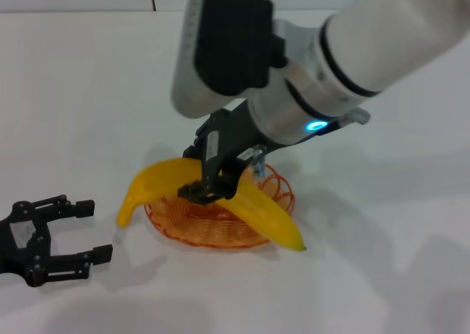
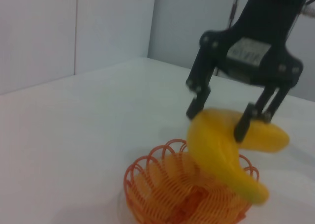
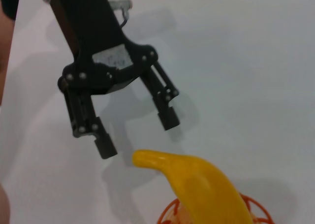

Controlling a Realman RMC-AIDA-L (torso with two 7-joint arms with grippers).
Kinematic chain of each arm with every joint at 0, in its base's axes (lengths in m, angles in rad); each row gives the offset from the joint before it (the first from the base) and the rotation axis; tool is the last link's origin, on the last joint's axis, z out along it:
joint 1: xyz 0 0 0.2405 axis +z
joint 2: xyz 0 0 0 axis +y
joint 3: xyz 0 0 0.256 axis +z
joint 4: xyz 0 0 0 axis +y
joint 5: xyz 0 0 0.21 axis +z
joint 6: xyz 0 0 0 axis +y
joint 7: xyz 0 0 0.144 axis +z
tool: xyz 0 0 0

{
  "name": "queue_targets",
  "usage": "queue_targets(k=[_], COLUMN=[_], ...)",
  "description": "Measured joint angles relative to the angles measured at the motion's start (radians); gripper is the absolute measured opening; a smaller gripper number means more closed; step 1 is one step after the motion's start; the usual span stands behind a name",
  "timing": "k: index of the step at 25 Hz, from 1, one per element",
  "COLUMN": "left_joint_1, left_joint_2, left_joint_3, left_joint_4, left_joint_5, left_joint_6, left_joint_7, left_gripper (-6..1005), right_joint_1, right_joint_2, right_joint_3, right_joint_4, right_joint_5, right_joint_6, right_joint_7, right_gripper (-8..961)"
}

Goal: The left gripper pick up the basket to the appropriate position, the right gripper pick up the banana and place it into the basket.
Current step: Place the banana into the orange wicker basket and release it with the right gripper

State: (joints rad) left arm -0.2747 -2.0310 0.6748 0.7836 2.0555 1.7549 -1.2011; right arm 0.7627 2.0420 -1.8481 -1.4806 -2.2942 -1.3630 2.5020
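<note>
The yellow banana (image 1: 264, 213) is held above the orange wire basket (image 1: 191, 235) on the white table, both ends sticking out past the rim. My right gripper (image 1: 209, 189), on the arm with the blue light, grips the banana's middle. In the left wrist view its fingers (image 2: 243, 128) straddle the banana (image 2: 216, 150) above the basket (image 2: 147, 184). My left gripper (image 1: 95, 231) rests low at the front left, open and empty, fingers pointing at the banana's left tip. It also shows in the right wrist view (image 3: 138, 134), near the banana (image 3: 202, 184).
The white table (image 1: 382, 275) spreads around the basket. A white wall (image 2: 113, 22) stands at the far edge. The right arm's thick white and black forearm (image 1: 294, 55) hangs over the table's middle and back.
</note>
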Motion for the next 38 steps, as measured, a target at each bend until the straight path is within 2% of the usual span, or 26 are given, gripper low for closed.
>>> queue_targets(k=[5,10,21,27,38], left_joint_1=[-0.012,-0.013,-0.022,-0.031,-0.038], left_joint_2=[0.000,0.000,-0.001,-0.001,-0.002], left_joint_3=[0.000,0.000,0.002,0.002,0.002], left_joint_4=[-0.003,-0.005,-0.005,-0.006,-0.006], left_joint_5=[0.001,0.002,0.027,0.037,0.037], left_joint_6=[0.000,0.000,0.000,0.000,0.000], left_joint_7=[0.000,-0.001,-0.010,-0.019,-0.025], left_gripper=[842,842,841,841,842], right_joint_1=[0.065,0.055,0.052,0.087,0.109], right_joint_2=[-0.002,-0.001,-0.005,-0.003,-0.002], right_joint_3=[-0.017,-0.017,-0.006,0.000,0.018], right_joint_4=[0.114,0.122,0.135,0.234,0.271], right_joint_5=[0.058,0.071,0.086,0.085,0.088], right_joint_6=[0.000,-0.001,0.021,0.082,0.093], right_joint_7=[-0.020,-0.098,-0.113,-0.106,-0.077], right_gripper=[532,535,542,545,552])
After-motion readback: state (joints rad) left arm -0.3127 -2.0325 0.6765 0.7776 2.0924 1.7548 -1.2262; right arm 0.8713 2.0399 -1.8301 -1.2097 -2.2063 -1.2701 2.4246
